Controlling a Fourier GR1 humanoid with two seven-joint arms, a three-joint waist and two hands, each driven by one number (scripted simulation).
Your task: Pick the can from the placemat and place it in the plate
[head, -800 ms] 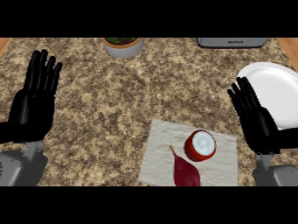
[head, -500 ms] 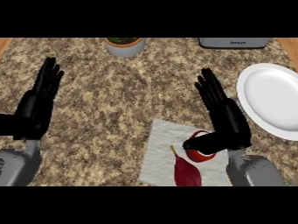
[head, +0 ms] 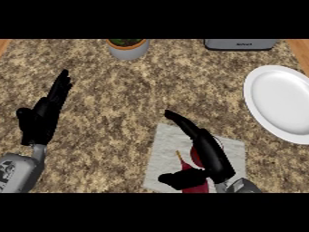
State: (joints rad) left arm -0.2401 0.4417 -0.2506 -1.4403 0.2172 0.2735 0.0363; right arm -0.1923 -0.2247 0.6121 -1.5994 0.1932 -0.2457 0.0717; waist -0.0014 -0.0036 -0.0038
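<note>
The red can (head: 194, 158) lies on the white placemat (head: 165, 152) at the lower middle, mostly hidden by my right hand (head: 207, 149). That hand lies across the can with its fingers straight, pointing up and to the left. Its thumb is spread out below, over the red leaf-shaped item, and the hand is open. The white plate (head: 287, 104) rests on the counter at the right, apart from the hand. My left hand (head: 44, 115) is held open and edge-on at the left, fingers up, far from the can.
A grey pot with a plant (head: 128, 47) stands at the back middle. A grey appliance (head: 240, 44) sits at the back right. Wooden counter edges show at the far left and right of the speckled top (head: 117, 99).
My right hand has swung left from beside the plate onto the placemat and now covers the can. The left hand has turned edge-on and shifted slightly right.
</note>
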